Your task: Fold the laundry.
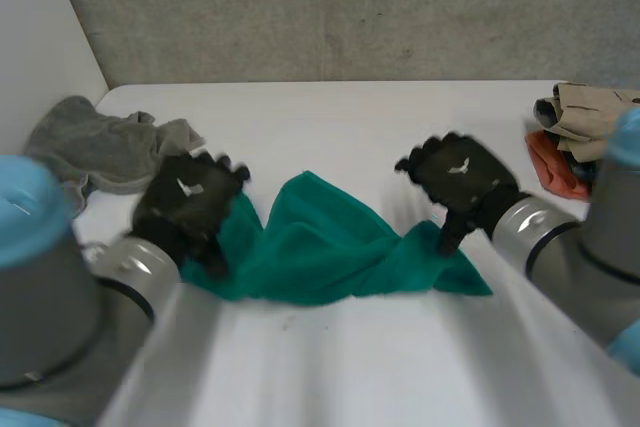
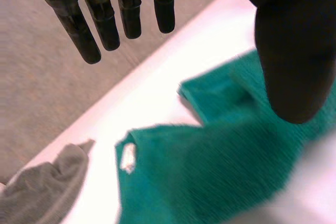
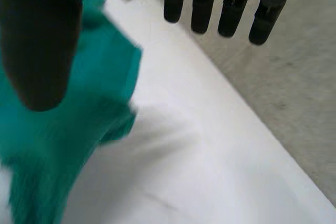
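Note:
A teal green cloth [image 1: 330, 242] lies crumpled on the white table [image 1: 330, 127] between my two hands. My left hand [image 1: 190, 202] hovers over its left end, fingers straight and open, holding nothing. In the left wrist view the fingers [image 2: 84, 30] and thumb [image 2: 294, 56] stand apart above the green cloth [image 2: 220, 171], which bears a small white label [image 2: 127, 157]. My right hand [image 1: 460, 179] hangs over the cloth's right corner, open too. Its fingers [image 3: 226, 9] and thumb [image 3: 42, 40] are spread above the cloth [image 3: 58, 140].
A grey garment [image 1: 105, 142] lies bunched at the table's back left; its edge [image 2: 42, 192] lies beside the green cloth. A beige and orange pile [image 1: 575, 132] sits at the right edge. A concrete wall rises behind the table.

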Controlling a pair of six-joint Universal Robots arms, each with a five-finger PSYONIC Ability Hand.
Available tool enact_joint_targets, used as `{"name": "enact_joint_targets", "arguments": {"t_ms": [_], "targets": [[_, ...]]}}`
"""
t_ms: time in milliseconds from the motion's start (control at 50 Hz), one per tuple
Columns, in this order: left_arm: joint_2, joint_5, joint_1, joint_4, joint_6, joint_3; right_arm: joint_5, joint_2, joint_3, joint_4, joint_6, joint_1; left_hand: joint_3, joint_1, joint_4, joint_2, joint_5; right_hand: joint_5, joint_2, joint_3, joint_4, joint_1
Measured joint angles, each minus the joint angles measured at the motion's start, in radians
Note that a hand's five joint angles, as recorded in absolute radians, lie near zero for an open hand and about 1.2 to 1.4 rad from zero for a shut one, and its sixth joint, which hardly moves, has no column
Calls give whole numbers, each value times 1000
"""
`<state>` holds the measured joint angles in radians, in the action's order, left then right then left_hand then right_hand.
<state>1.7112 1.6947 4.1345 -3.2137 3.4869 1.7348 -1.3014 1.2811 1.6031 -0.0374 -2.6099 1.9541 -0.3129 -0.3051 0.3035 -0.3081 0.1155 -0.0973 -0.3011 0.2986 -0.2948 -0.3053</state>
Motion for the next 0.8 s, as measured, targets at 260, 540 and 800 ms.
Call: {"name": "enact_joint_targets", "arguments": {"t_ms": [260, 540, 800], "targets": [[63, -270, 281, 282, -42, -238, -45, 61, -90, 257, -257, -56, 0, 0, 0, 0, 1, 46, 87, -87, 79, 60], [405, -345, 293, 419, 108, -460, -116, -125, -108, 343, -214, -58, -2, -4, 3, -2, 17, 46, 87, -87, 79, 59], [567, -327, 246, 431, 227, -582, -133, -183, -71, 233, -223, -9, -510, -550, 521, -517, 525, -527, -520, 514, -502, -517]]}}
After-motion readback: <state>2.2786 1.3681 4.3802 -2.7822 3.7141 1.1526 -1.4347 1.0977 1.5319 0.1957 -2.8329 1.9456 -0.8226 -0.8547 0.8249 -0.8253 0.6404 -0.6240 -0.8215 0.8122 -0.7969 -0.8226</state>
